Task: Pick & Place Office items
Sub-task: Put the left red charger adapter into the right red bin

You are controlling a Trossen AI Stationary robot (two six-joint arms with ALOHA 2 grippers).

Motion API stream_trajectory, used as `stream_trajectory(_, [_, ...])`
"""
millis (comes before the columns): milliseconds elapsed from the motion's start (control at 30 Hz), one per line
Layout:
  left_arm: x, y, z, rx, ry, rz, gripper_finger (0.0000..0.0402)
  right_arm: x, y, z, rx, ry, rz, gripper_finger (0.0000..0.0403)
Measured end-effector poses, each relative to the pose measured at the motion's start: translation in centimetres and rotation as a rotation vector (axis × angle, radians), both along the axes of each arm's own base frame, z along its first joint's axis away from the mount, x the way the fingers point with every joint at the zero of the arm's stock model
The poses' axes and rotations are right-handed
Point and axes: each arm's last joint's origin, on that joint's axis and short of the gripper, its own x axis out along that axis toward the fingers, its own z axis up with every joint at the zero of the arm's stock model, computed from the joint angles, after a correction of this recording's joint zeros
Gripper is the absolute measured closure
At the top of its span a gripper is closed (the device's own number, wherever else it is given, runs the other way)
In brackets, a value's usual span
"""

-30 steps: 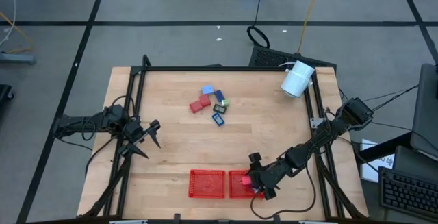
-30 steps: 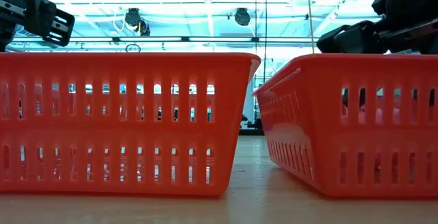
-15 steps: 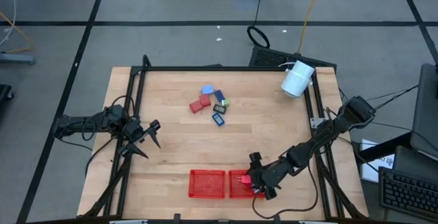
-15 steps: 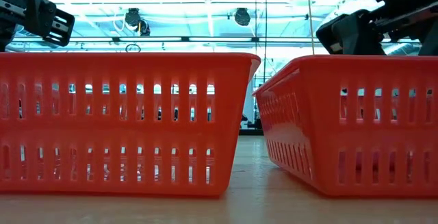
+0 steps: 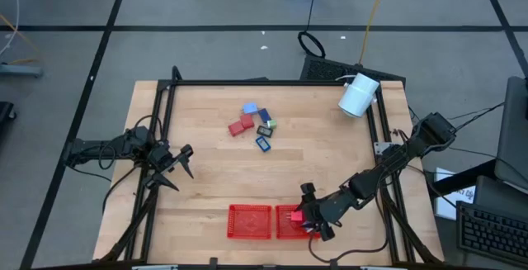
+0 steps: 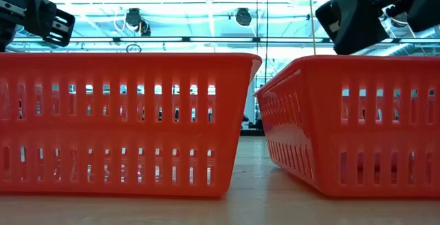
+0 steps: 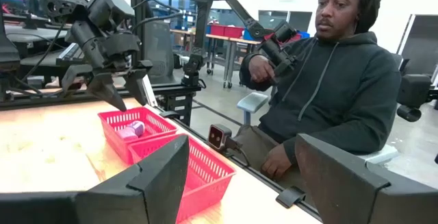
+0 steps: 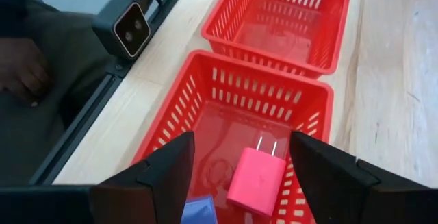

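Two red trays [image 5: 249, 221], nine office items [image 5: 256, 126]

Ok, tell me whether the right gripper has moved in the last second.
Yes. In the low view the right gripper has risen: it sat at the right basket's rim a second ago and is now clear above it.

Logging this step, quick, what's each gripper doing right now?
Left gripper: open, holding nothing, at the table's left edge.
Right gripper: open, empty, above the right tray, over a pink charger.

grey floor [image 5: 206, 47] with dark lines; bright ceiling lights [image 6: 137, 18]; seated person [image 7: 328, 107] beside the table.
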Motion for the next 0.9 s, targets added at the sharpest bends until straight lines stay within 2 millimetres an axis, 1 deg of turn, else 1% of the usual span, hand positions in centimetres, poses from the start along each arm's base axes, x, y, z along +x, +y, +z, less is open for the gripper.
stream_trajectory(300, [0.0,0.0,0.0,0.000,0.000,0.000,0.0131,0.2,-0.1,0.2,0.013,-0.021,-0.005,0.0176])
stream_trajectory(400, [0.0,0.0,0.0,0.000,0.000,0.000,0.0131,0.2,-0.3,0.7,0.024,-0.034,-0.012,0.0179])
stream_trajectory(500, [0.0,0.0,0.0,0.000,0.000,0.000,0.0131,0.1,-0.7,1.5,0.039,-0.056,-0.017,0.0181])
stream_trajectory(667, [0.0,0.0,0.0,0.000,0.000,0.000,0.0131,-0.6,-1.1,3.6,0.077,-0.117,-0.015,0.0184])
stream_trajectory(800, [0.0,0.0,0.0,0.000,0.000,0.000,0.0131,-1.4,-1.7,5.3,0.088,-0.161,-0.005,0.0185])
stream_trajectory(900, [0.0,0.0,0.0,0.000,0.000,0.000,0.0131,-2.1,-2.2,5.9,0.074,-0.187,0.012,0.0189])
